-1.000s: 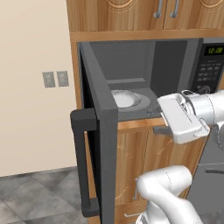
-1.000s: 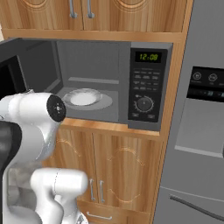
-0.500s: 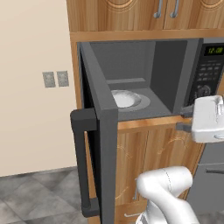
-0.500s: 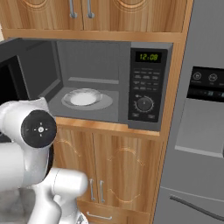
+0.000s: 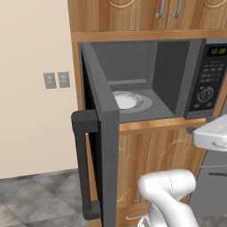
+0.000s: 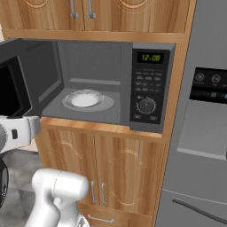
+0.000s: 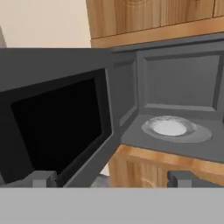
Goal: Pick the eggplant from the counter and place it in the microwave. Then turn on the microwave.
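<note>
The microwave (image 6: pixel 150 84) sits in a wooden cabinet niche, dark grey, with a green display and a dial on its right panel. Its door (image 5: pixel 99 111) is swung fully open to the left, and the bar handle (image 5: pixel 82 168) faces outward. Inside lies a pale round dish on the grey turntable. My gripper (image 7: pixel 114 179) is open and empty, in front of the opening and slightly below it, facing the open door (image 7: pixel 57 127) and the cavity. The hand shows at the right edge (image 5: pixel 213 135) of the left base view. The eggplant and the counter are out of view.
A grey steel fridge (image 6: pixel 208 133) with a control panel stands right of the microwave. Wooden cabinet doors (image 6: pixel 111 173) run below and above the niche. A beige wall with two outlets (image 5: pixel 56 80) is on the left, above a grey tiled floor (image 5: pixel 35 199).
The hand has drawn back from the microwave's front, sliding right and a little down in the left base view. The gripper stays open. The microwave door has not moved.
</note>
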{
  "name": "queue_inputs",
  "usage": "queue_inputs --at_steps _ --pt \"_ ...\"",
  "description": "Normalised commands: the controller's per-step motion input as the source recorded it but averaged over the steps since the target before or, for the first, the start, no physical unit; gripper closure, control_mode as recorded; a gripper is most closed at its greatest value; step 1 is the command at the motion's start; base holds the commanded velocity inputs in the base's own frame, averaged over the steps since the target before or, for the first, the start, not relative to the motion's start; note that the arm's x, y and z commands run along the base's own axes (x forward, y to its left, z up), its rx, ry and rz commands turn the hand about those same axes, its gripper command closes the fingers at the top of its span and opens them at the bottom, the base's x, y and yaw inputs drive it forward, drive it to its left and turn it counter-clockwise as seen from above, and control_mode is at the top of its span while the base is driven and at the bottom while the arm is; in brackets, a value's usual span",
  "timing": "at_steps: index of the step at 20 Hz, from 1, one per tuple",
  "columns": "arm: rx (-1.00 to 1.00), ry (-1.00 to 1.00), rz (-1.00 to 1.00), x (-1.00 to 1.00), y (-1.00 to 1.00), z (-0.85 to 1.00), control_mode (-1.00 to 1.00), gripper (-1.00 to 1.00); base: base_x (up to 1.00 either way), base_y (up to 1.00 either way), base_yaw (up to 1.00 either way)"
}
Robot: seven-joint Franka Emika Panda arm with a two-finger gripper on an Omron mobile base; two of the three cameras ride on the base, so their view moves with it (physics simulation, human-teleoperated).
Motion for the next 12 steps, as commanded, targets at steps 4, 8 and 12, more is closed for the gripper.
queue_inputs --at_steps 4,8,12 --pt "0.0 0.06 -0.38 -0.13 -0.34 0.0 -1.0 -1.0 0.0 0.0 0.0" --pt "0.0 0.01 -0.29 0.0 -0.36 0.0 -1.0 -1.0 0.0 0.0 0.0" --pt "0.0 0.01 -0.22 -0.04 -0.3 0.0 -1.0 -1.0 0.0 0.0 0.0"
